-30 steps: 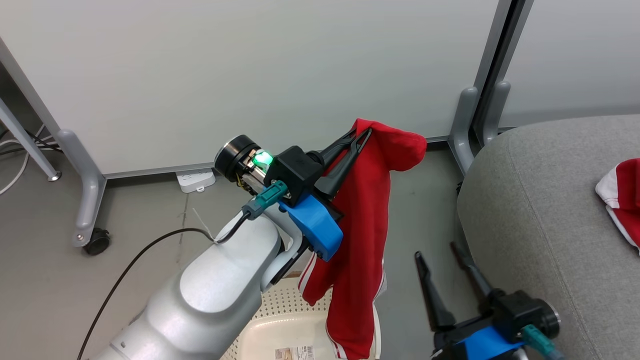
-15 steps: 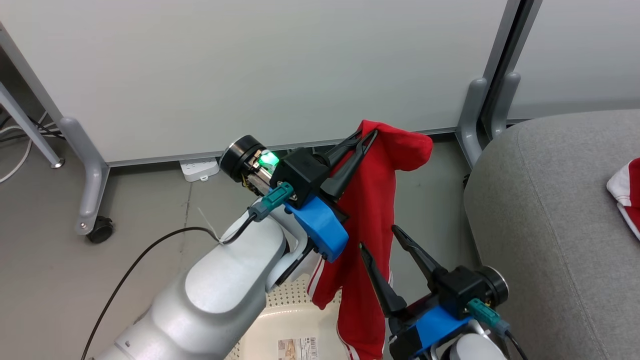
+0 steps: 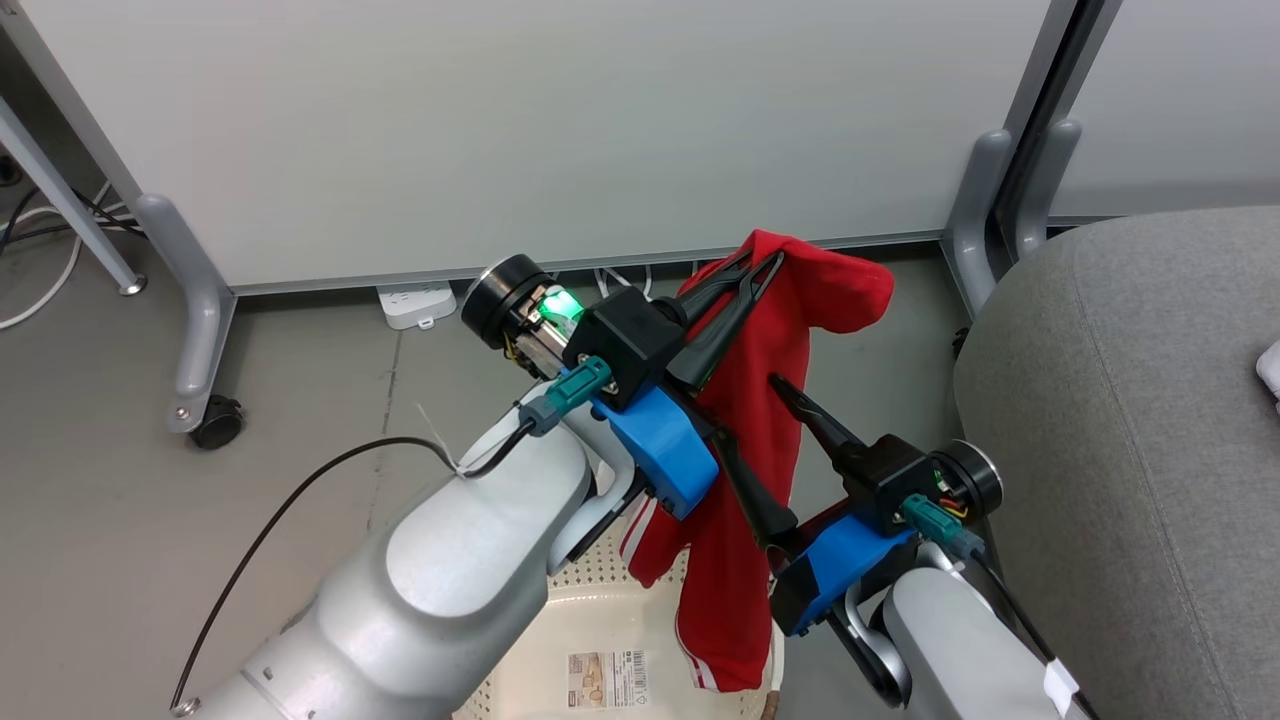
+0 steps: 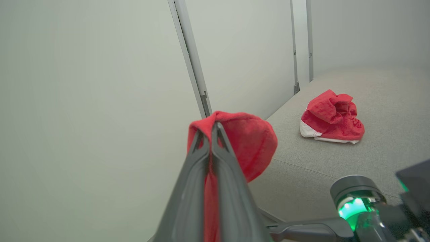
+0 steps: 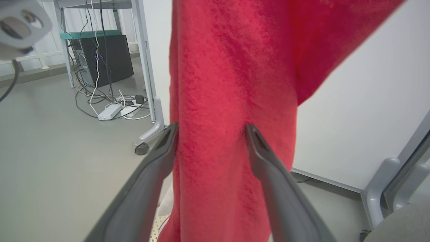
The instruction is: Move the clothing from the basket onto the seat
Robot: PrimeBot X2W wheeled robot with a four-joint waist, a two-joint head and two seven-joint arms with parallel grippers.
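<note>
Red garment [image 3: 725,600] hangs over the basket [image 3: 590,585], pinched at its top by the left end effector [image 3: 762,262]. The right end effector [image 3: 745,409] stands spread around the cloth's middle. I judge this the handover step; next the right end effector must close on the cloth. Counted: two garments, the second garment [image 4: 331,117] lying on the seat; one basket; one seat.

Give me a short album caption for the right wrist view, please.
The open right gripper brackets a hanging red garment, the cloth between its spread jaws.
</note>
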